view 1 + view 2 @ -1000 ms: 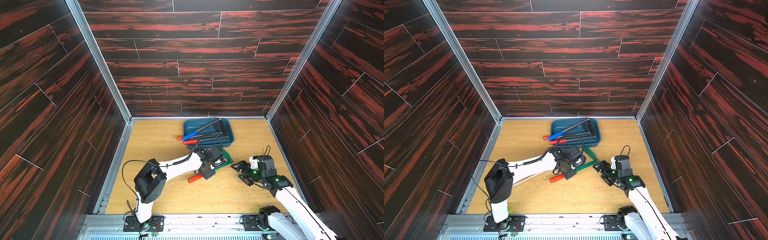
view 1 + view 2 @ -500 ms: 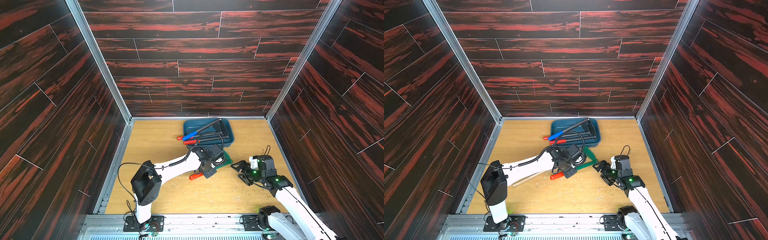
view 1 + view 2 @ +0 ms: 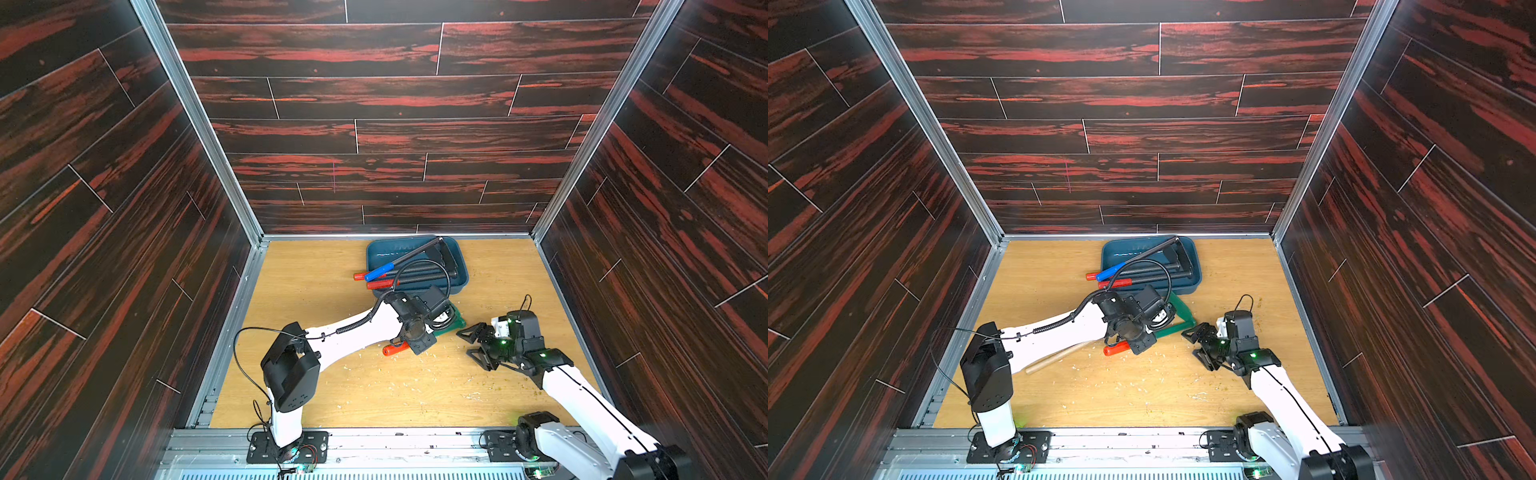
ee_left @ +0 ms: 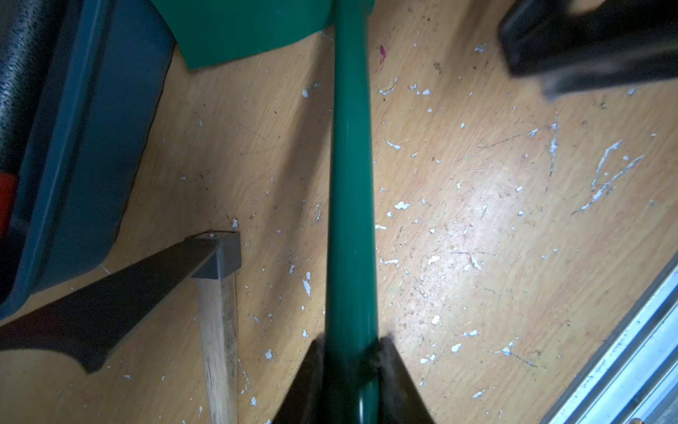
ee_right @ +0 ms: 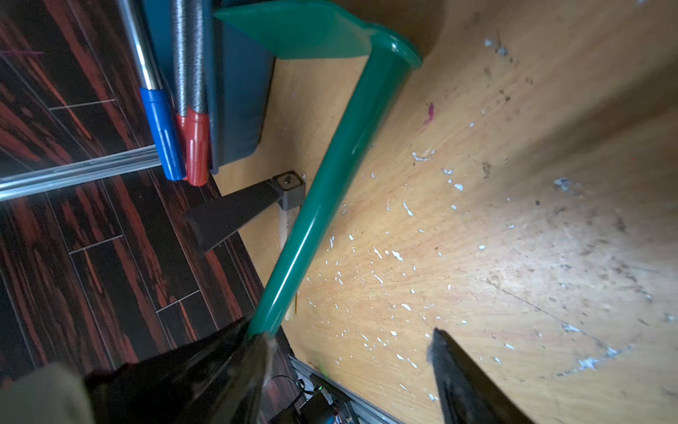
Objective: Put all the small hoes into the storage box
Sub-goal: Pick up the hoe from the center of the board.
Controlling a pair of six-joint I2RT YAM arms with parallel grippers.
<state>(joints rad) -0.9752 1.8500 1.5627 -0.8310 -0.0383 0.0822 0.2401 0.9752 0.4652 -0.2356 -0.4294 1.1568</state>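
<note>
The small hoe (image 3: 455,322) is green plastic with a red grip (image 3: 392,349), and its blade (image 3: 1181,305) lies just in front of the storage box (image 3: 461,266). My left gripper (image 4: 350,352) is shut on its green shaft (image 4: 350,183), about midway along it. The storage box (image 3: 1196,266) is a dark teal tray at the back of the floor. Several long tools with red and blue grips stick out over its left rim. My right gripper (image 3: 473,345) stands open just right of the hoe's blade, with nothing between its fingers (image 5: 458,367).
A second hoe with a dark metal blade (image 4: 110,293) and a wooden handle (image 3: 1054,357) lies on the floor under my left arm. Pale chips litter the wooden floor (image 3: 415,386). Dark panelled walls close in three sides, and a metal rail (image 3: 374,436) runs along the front.
My left arm has shifted a little, elbow swinging left, carrying the green hoe slightly toward the box. The right arm has moved slightly left, toward the hoe.
</note>
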